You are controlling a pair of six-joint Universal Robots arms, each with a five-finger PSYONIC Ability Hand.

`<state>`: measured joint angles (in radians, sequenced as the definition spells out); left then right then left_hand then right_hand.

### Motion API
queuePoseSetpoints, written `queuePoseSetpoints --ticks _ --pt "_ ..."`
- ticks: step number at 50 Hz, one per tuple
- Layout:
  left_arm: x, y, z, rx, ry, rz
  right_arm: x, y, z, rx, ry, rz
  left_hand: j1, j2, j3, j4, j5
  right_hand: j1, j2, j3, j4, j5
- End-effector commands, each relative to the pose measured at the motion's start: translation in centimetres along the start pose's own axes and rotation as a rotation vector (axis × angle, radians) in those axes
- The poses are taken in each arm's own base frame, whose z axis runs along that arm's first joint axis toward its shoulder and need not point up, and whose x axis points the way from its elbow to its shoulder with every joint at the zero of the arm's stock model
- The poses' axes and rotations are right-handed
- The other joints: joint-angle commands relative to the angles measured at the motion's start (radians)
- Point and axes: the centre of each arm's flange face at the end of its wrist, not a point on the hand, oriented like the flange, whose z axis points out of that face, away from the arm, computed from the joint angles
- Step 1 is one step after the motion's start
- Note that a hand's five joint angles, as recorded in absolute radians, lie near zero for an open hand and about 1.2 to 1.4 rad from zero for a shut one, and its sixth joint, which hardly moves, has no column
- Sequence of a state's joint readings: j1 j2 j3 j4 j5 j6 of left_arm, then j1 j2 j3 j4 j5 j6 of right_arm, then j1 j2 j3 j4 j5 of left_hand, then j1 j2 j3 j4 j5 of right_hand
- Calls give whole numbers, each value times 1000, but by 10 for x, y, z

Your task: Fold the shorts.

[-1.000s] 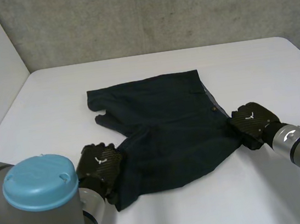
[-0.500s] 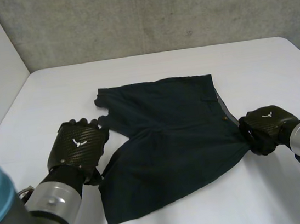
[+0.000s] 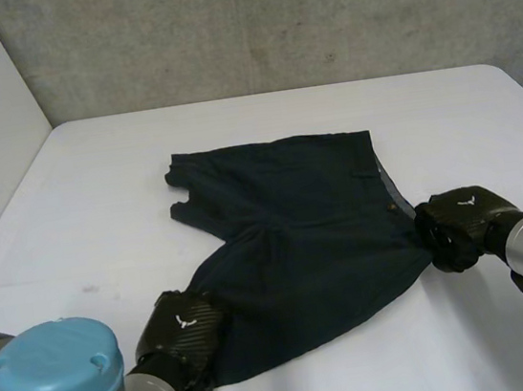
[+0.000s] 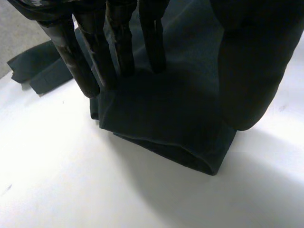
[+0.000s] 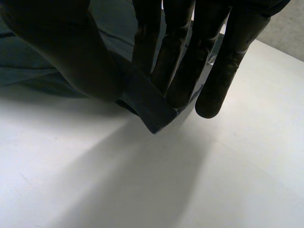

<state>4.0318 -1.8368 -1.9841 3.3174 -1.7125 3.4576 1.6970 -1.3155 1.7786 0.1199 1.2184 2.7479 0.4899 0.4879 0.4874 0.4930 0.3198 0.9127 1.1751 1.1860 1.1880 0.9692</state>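
A pair of dark blue-green cloth shorts (image 3: 306,238) is spread flat on the white table (image 3: 95,179) before a grey concrete wall (image 3: 268,21), nearer the robot than the wall. A small white winged emblem (image 3: 183,319) is borne on the back of each black hand, seen from the head camera; no lettering can be read on it. From that camera the shorts are laid crosswise, the waistband (image 3: 382,180) at the robot's right and both legs pointing to its left, the nearer leg slanting back toward the robot. The left hand (image 3: 181,329) is placed at the hem corner of that nearer leg, beside the arm's light-blue cap (image 3: 57,362). The right hand (image 3: 458,223) is set at the near end of the waistband. What the head camera hides is supplied by the wrist cameras. In the left wrist view the fingers (image 4: 90,61) are held straight with their tips down on the cloth and the thumb (image 4: 251,71) is kept well apart, so that the hand is spread over the flat hem. In the right wrist view a waistband corner (image 5: 149,107) is pinched between the thumb and the close-set fingers, its tip just over the table.
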Motion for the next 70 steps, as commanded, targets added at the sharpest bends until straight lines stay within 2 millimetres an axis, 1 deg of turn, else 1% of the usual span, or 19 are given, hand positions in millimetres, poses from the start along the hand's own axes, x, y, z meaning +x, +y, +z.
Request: queuePoseSetpoints --ticks 1,7,14,18,23,30,33,37,41,45,48,52,57,61,64,66,68,69,70 --pt "2 2 8 21 -4 -1 -2 2 0 0 -8 -2 88 90 90 85 83 484 221 210 208 252" --pt "4 7 11 7 0 2 -2 2 1 2 -9 -3 99 101 102 96 95 484 221 210 208 252" --pt "5 9 18 25 -8 5 -2 2 1 3 -8 -3 252 254 254 249 247 484 221 210 208 252" --pt "5 9 19 27 -11 8 -2 2 1 8 -6 -6 293 295 295 290 288 484 221 210 208 252" --pt "5 8 19 30 -10 7 -2 2 1 8 -6 -6 478 480 480 475 473 484 221 210 208 252" --pt "3 6 19 38 -21 7 -2 2 1 9 -5 -10 906 908 908 903 901 484 221 210 208 252" --pt "1 2 17 50 -28 6 -2 1 0 11 -3 -19 906 908 909 903 902 484 221 210 208 252" --pt "-9 -17 6 118 -57 -4 -2 -6 -5 33 3 -33 906 908 909 903 902 484 221 210 208 252" --pt "-22 -38 -13 191 -91 -18 -5 -17 -15 73 8 -70 906 908 909 903 902 484 221 210 208 252" --pt "-30 -46 -29 193 -102 -22 -9 -25 -27 92 18 -162 906 908 909 903 902 484 221 210 208 252" --pt "-32 -43 -37 156 -92 -20 -11 -24 -34 69 18 -224 906 908 909 903 902 484 221 210 208 252" --pt "-28 -30 -50 39 -47 -9 -16 -19 -46 1 -13 -308 906 908 909 903 902 484 221 210 208 252" --pt "-22 -16 -64 -63 0 6 -31 -3 -66 -139 -111 -369 906 908 909 903 902 484 221 210 208 252" --pt "-19 -14 -69 -82 18 17 -40 6 -79 -215 -182 -403 906 908 909 903 902 484 221 210 208 252" --pt "-21 -16 -69 -74 9 16 -39 1 -77 -180 -176 -413 906 908 909 903 902 484 221 210 208 252" --pt "-23 -19 -63 -42 -9 1 -37 -1 -71 -137 -144 -406 906 908 909 903 902 484 221 210 208 252" --pt "-25 -23 -57 -5 -27 -9 -35 -4 -67 -106 -121 -384 702 705 705 699 698 484 221 210 208 252" --pt "-27 -24 -51 26 -47 -17 -35 -6 -62 -81 -110 -351 361 363 364 358 357 484 221 210 208 252" --pt "-27 -24 -48 39 -58 -19 -34 -6 -60 -70 -103 -332 172 174 174 169 167 484 221 210 208 252"
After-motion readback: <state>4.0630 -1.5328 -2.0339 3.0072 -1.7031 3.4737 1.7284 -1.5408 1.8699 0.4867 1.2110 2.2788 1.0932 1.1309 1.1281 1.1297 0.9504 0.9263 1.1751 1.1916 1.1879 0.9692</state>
